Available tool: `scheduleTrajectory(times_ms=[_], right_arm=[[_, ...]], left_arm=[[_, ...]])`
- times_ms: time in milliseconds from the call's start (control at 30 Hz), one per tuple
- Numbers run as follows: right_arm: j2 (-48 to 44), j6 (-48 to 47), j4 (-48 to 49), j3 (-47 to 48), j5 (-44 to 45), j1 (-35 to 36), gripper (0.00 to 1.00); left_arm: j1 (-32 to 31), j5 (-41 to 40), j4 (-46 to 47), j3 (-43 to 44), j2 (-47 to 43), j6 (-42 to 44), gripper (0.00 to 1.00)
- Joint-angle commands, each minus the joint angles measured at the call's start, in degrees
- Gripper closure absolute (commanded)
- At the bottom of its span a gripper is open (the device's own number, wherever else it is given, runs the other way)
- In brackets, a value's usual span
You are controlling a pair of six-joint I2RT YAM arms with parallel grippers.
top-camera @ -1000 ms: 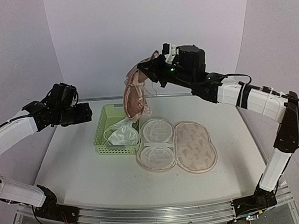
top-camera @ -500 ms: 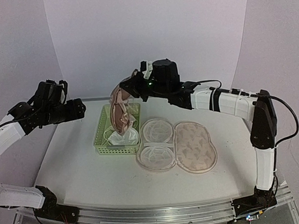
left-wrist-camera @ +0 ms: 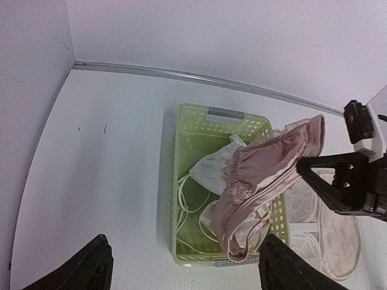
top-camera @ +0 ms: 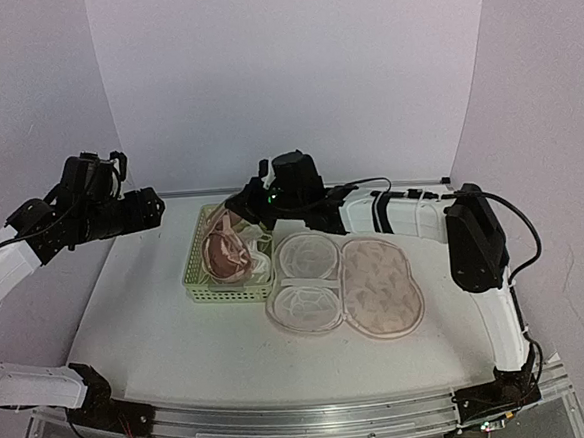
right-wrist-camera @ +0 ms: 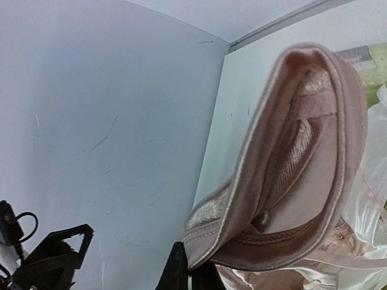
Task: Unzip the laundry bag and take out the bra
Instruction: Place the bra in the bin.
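Note:
The laundry bag (top-camera: pixel 380 285) lies unzipped and spread flat right of the basket, its printed beige half to the right and its white mesh half (top-camera: pixel 305 283) to the left. My right gripper (top-camera: pixel 246 208) is shut on the pink bra (top-camera: pixel 229 251), which hangs down into the green basket. The right wrist view shows the fingers (right-wrist-camera: pixel 192 272) pinching the bra's edge (right-wrist-camera: pixel 302 157). The left wrist view shows the bra (left-wrist-camera: pixel 266 175) draped over the basket. My left gripper (top-camera: pixel 151 207) is open and empty, held high left of the basket, and also shows in the left wrist view (left-wrist-camera: pixel 184 269).
The light green slotted basket (top-camera: pixel 197 266) stands left of the bag and holds a white garment (left-wrist-camera: pixel 211 169) with thin straps. The back wall and its metal rail (left-wrist-camera: pixel 133 69) run just behind the basket. The left wall is close to my left arm.
My right gripper has moved left and down with the bra, from above the bag to over the basket, so the bra now sinks into it. My left arm has drawn back slightly.

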Motion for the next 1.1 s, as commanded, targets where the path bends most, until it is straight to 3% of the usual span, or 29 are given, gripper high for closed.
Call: scheduleTrajectory(times_ms=[0, 367, 633, 1067], right_arm=[[4.54, 1.53, 1.51, 4.71, -0.78, 0.36, 1.00], [13.83, 0.30, -2.22, 12.33, 0.40, 0.29, 1.00], [17.58, -0.23, -4.55, 15.61, 0.71, -0.27, 0.88], [8.72, -0.18, -5.58, 5.89, -1.47, -0.75, 0.66]], left_arm=[[0.26, 0.21, -0.31, 2.19, -1.16, 0.35, 0.16], [0.26, 0.55, -0.43, 2.14, -1.16, 0.05, 0.16], [0.26, 0.57, -0.43, 2.00, -1.07, -0.21, 0.16], [0.26, 0.38, -0.26, 1.73, -0.01, -0.46, 0.16]])
